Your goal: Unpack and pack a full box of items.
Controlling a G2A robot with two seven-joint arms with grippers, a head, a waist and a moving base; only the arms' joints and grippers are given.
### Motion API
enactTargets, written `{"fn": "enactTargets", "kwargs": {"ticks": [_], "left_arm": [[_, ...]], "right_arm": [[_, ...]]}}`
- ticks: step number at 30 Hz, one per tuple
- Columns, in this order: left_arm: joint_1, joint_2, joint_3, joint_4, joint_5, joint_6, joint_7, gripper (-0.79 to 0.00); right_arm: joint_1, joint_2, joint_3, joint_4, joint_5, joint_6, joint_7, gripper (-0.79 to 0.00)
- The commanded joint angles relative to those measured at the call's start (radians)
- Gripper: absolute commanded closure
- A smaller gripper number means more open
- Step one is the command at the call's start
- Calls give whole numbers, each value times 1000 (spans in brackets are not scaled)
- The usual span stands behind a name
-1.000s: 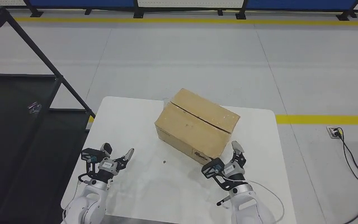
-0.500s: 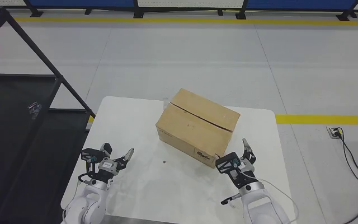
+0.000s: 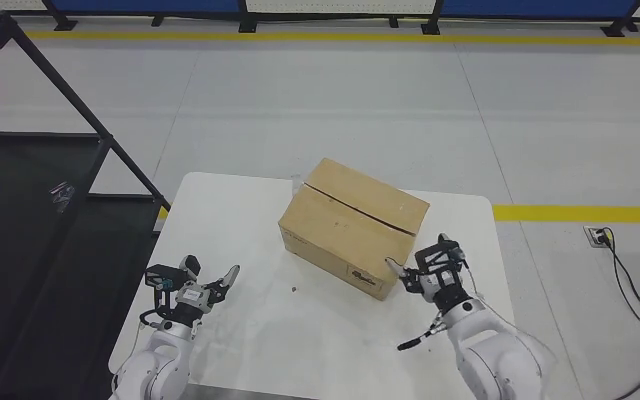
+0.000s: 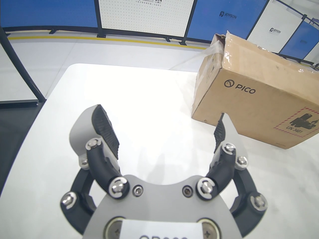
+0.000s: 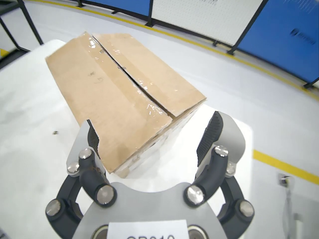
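Note:
A closed brown cardboard box stands askew at the back middle of the white table, its top flaps meeting along a taped seam. My right gripper is open, raised beside the box's near right corner, and the corner lies between its fingers without visible contact. My left gripper is open and holds nothing, low over the table's front left, well short of the box. What is inside the box is hidden.
A tiny dark speck lies on the table in front of the box. A black frame stand rises past the table's left edge. Floor with a yellow line lies beyond the right edge.
My right gripper has risen a little beside the box's near right corner. My left gripper has stayed still.

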State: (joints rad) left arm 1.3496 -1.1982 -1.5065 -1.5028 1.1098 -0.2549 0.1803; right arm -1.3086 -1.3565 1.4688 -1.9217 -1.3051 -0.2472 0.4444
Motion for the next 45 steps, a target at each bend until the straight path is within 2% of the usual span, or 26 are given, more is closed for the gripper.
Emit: {"fn": "enactTargets", "kwargs": {"ticks": [1,3,5,15,19,26,33,39,40,41,42,43,45], "left_arm": [[0,0,0,0,0,0,0,-785],[0,0,0,0,0,0,0,-785],[0,0,0,0,0,0,0,-785],[0,0,0,0,0,0,0,-785],[0,0,0,0,0,0,0,-785],[0,0,0,0,0,0,0,-785],[0,0,0,0,0,0,0,-785],[0,0,0,0,0,0,0,-785],[0,0,0,0,0,0,0,-785],[0,0,0,0,0,0,0,-785],[0,0,0,0,0,0,0,-785],[0,0,0,0,0,0,0,-785],[0,0,0,0,0,0,0,-785]], "right_arm": [[36,6,50,36,259,-120,83,-785],[75,13,94,88,435,-195,162,-785],[113,20,125,127,570,-222,241,-785],[119,21,130,132,587,-223,253,-785],[136,20,116,186,676,-195,226,-785],[227,34,149,342,924,-131,356,-785],[283,49,137,420,983,-92,457,-785],[310,57,110,459,1052,-107,506,-785],[314,59,108,463,1071,-113,516,-748],[316,61,107,466,1084,-119,526,-656],[318,63,105,467,1099,-126,538,-539],[319,65,104,468,1116,-131,550,-379],[321,68,99,470,1135,-138,568,-354]]}}
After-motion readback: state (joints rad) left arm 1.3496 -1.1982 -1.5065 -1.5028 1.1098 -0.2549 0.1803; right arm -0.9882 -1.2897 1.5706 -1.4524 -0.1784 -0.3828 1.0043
